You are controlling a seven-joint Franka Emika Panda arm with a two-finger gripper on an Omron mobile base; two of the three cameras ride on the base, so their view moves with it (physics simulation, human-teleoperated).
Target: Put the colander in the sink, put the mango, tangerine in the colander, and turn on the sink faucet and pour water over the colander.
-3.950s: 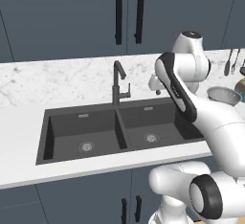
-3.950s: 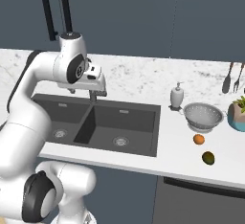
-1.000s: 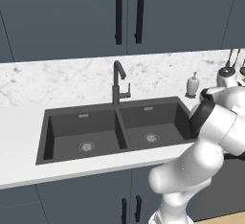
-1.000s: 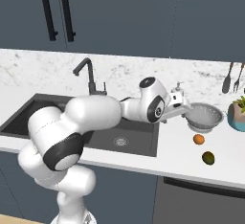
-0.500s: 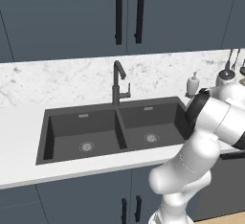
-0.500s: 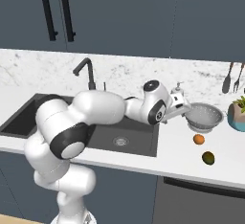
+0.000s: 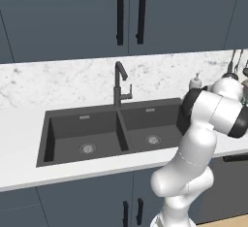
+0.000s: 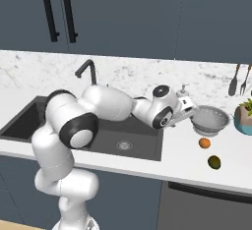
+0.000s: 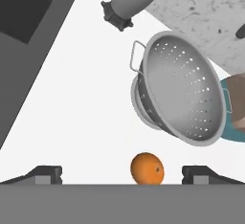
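The colander stands upright on the white counter to the right of the sink; in the hand view the colander lies just ahead, rim and both handles visible. My gripper hovers at its left side, open, with nothing between the fingertips. The tangerine rests in front of the colander, and the tangerine shows between my spread fingers, below them on the counter. The mango lies nearer the counter's front edge. The black faucet rises behind the sink, and the faucet stands at the divider.
A white soap dispenser stands behind the colander's left side, close to my hand; the soap dispenser sits on the counter by the basin. A teal plant pot is to the colander's right. Utensils hang on the wall. Dark cabinets hang above.
The arm swung from over the sink near the faucet to the right, and in the last second edged closer to the colander. The fruit and colander have not moved.
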